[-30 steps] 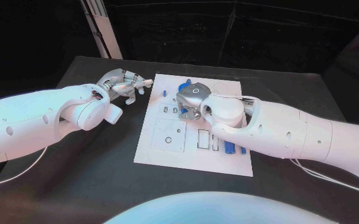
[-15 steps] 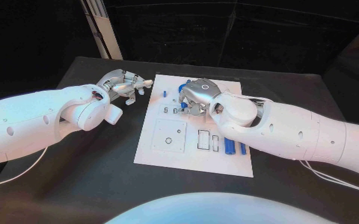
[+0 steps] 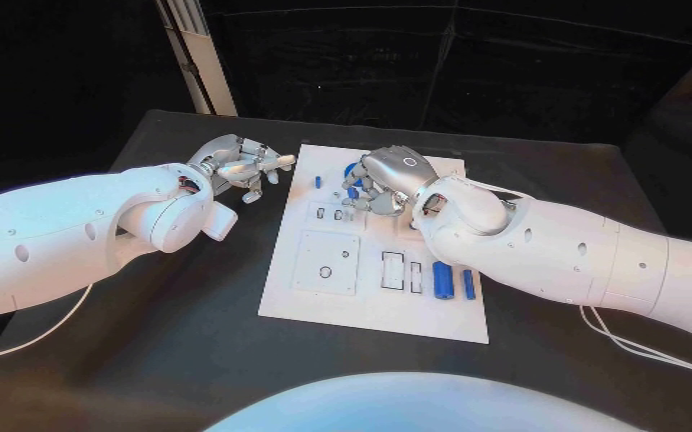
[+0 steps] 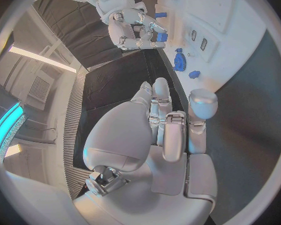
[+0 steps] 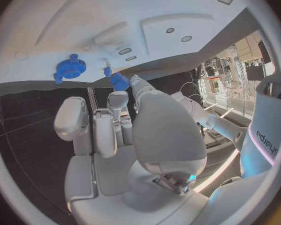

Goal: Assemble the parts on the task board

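Note:
The white task board (image 3: 368, 304) lies in the middle of the black table. My right hand (image 3: 381, 183) hovers over the board's far part and pinches a small blue piece (image 5: 120, 81) at its fingertips; the same piece (image 4: 160, 36) appears in the left wrist view. Just beyond it on the board lies a blue gear (image 5: 70, 68), and a small blue peg (image 3: 317, 181) stands near the far left. Two blue bars (image 3: 443, 280) lie side by side at the board's near right. My left hand (image 3: 240, 166) hangs off the board's far left edge, holding nothing, with its fingers loosely apart.
The board carries a square panel (image 3: 326, 260) and narrow rectangular slots (image 3: 392, 268) in its near half. A pale upright post (image 3: 188, 42) stands behind the table's far left corner. Bare black table (image 3: 159, 342) surrounds the board.
My right hand and arm have moved towards the board's far edge with the small blue piece, uncovering the two blue bars at the near right. The left hand has stayed put.

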You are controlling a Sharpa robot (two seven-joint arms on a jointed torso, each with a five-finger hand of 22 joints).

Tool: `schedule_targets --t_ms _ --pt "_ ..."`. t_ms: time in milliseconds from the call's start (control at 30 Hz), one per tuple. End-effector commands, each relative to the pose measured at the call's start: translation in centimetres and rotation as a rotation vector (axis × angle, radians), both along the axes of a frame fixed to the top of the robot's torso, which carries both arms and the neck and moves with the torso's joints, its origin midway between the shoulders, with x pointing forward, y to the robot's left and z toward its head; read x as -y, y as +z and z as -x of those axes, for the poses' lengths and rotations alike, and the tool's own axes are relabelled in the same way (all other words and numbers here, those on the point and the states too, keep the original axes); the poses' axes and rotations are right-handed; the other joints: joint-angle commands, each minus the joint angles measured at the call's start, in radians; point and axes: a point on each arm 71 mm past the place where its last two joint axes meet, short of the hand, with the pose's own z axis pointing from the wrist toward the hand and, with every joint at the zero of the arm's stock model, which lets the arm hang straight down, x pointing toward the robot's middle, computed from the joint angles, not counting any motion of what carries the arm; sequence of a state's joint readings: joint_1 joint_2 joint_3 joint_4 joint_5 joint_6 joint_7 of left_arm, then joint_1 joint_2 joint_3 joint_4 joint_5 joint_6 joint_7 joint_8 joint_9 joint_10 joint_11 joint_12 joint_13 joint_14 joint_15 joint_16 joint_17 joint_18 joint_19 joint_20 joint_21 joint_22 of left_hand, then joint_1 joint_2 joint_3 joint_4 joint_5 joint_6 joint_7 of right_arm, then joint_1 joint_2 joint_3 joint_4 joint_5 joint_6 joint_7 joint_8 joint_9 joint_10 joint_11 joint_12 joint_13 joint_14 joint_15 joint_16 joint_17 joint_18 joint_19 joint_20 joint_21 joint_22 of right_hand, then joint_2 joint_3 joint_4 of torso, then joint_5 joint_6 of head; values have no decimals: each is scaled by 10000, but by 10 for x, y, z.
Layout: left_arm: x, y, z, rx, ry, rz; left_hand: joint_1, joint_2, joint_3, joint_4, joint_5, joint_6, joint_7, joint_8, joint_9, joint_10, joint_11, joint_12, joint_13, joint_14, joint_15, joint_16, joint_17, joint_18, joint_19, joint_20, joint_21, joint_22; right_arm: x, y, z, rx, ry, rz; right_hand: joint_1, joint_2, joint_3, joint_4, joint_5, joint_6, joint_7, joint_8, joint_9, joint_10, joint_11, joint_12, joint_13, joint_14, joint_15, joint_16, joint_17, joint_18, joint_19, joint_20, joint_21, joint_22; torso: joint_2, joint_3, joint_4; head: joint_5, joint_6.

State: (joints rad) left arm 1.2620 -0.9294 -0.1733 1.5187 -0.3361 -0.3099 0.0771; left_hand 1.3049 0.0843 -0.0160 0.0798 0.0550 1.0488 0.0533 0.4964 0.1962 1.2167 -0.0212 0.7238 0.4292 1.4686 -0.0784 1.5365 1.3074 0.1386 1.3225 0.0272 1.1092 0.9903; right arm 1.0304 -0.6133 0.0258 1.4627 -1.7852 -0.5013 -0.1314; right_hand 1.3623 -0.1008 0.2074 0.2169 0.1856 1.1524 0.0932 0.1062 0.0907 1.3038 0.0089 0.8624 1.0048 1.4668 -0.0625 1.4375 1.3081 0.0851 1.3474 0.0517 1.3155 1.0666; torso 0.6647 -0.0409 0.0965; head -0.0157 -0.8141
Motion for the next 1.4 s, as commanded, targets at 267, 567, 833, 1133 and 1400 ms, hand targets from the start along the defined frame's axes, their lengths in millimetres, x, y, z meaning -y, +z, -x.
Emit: schedule_targets --t_ms 267,567,833,1133,1400 --pt "1 1 -1 50 -56 62 -14 -100 57 19 26 -35 -46 -21 -17 -60 -4 -64 -9 844 -44 -48 1871 -95 -67 5 -49 -8 2 -2 -4 -236 416 -1507 119 -19 86 -14 -20 -17 -3 26 8 -244 8 -470 -338 643 37 -69 922 159 -125 -14 -128 -172 4 -5 0 34 -37" --pt "1 1 -1 53 -50 57 -19 -97 72 24 26 -34 -45 -22 -19 -58 -3 -69 -12 843 -43 -50 1865 -95 -68 6 -49 -7 1 -11 -4 -712 569 -1705 167 -18 181 -41 -33 -73 33 -20 -5 -610 38 -1464 -1071 606 63 -196 795 218 -291 7 -336 -500 -10 -5 4 47 -55" --pt "1 1 -1 53 -58 59 -19 -97 72 24 26 -34 -45 -22 -19 -58 -3 -69 -12 843 -43 -50 1865 -95 -68 6 -49 -7 0 -16 -5 -1129 609 -1608 190 -15 284 -56 -70 -102 59 -69 -15 -922 61 -2666 -1964 563 83 -357 639 273 -431 29 -548 -811 -9 -1 0 51 -74" --pt "1 1 -2 52 -44 51 -19 -97 72 24 26 -34 -45 -22 -19 -58 -3 -69 -12 843 -43 -50 1865 -95 -68 6 -49 -7 1 -20 -6 -1536 526 -1446 186 -69 494 -31 -101 -233 142 -259 -59 -849 130 -3852 -2835 482 133 -731 287 368 -642 71 -959 -1390 -11 -3 -5 50 -71" --pt "0 1 -2 50 -34 46 -19 -97 72 24 26 -34 -45 -22 -19 -58 -3 -69 -12 843 -43 -50 1865 -95 -68 6 -49 -7 1 -23 -5 -1876 507 -1179 188 -135 633 -34 -128 -265 186 -358 -83 -680 169 -4602 -3415 459 164 -919 131 416 -724 99 -1198 -1696 -12 0 -5 42 -84"
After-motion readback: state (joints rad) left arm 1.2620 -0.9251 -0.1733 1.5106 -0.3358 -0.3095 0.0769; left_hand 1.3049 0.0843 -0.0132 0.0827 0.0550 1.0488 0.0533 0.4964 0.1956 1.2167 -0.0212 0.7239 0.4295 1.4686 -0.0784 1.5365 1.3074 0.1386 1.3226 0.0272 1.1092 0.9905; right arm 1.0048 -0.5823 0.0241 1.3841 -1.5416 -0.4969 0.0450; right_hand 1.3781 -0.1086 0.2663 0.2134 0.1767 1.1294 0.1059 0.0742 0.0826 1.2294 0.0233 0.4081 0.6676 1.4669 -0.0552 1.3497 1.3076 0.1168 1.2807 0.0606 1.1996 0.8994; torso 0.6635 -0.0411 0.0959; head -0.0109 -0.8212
